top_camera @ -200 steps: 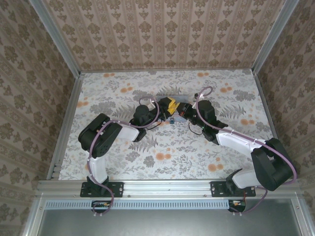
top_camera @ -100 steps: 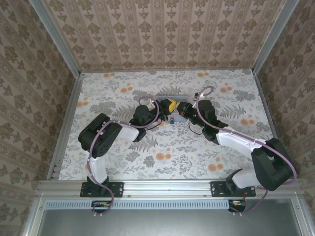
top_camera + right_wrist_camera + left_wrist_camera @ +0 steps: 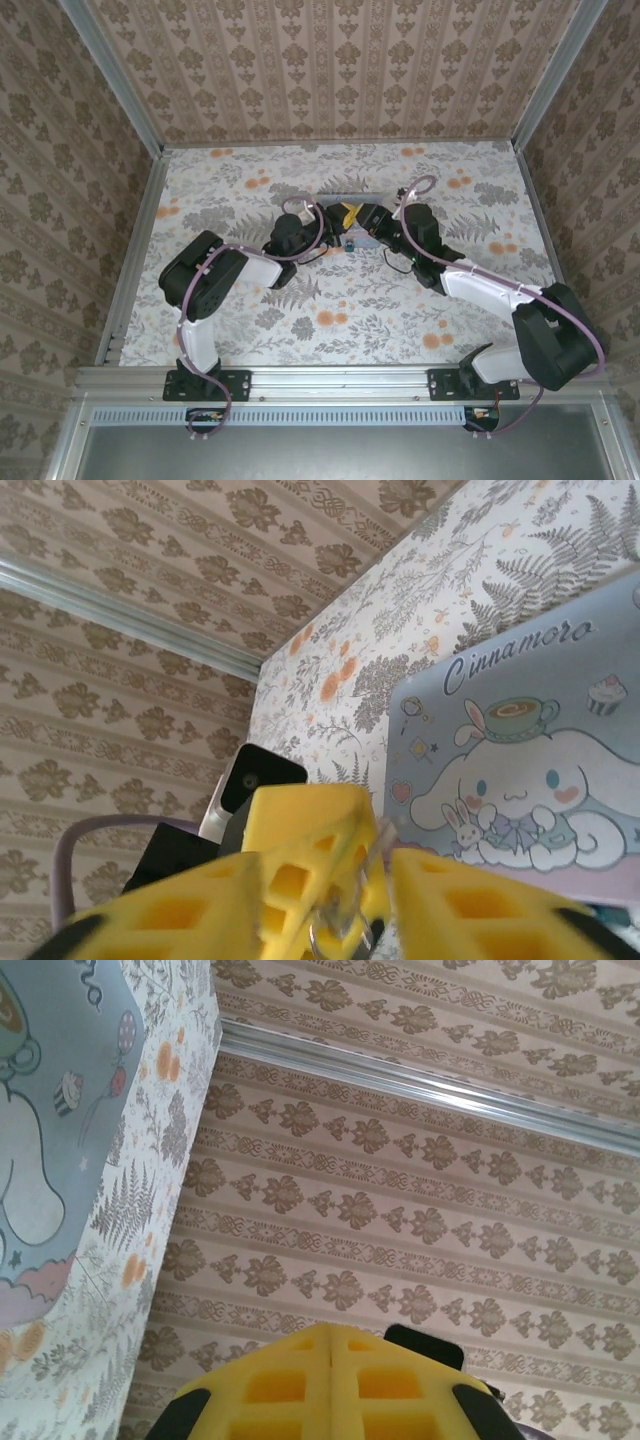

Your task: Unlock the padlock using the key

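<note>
Facing tip to tip: left pincer (image 3: 345, 213); right pincer (image 3: 368, 222)

right end effector (image 3: 360, 218) stayed close to left end effector (image 3: 342, 211)

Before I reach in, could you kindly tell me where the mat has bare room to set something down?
Free: the near-middle mat between the left arm and right arm, and both of its far corners. Crowded: mid-table, where the left claw and right claw meet beside the tin.
</note>
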